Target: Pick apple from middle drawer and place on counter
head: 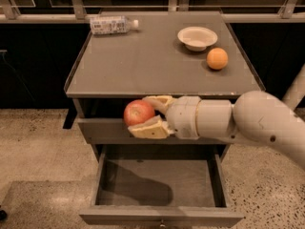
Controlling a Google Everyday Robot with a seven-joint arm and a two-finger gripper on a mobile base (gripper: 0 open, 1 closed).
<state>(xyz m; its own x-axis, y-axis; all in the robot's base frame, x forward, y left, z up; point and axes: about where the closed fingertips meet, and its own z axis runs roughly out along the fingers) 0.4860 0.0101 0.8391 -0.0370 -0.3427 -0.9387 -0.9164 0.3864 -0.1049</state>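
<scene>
My gripper (145, 114) is shut on the red apple (137, 112), one pale finger above it and one below. It holds the apple in the air above the open middle drawer (162, 175), in front of the upper drawer front and just below the counter's (143, 61) front edge. The drawer's grey tray floor is bare, with a shadow on it. My white arm reaches in from the right.
On the counter lie a plastic water bottle (112, 24) at the back left, a small white bowl (197, 37) at the back right and an orange (217, 58) in front of the bowl. A speckled floor surrounds the cabinet.
</scene>
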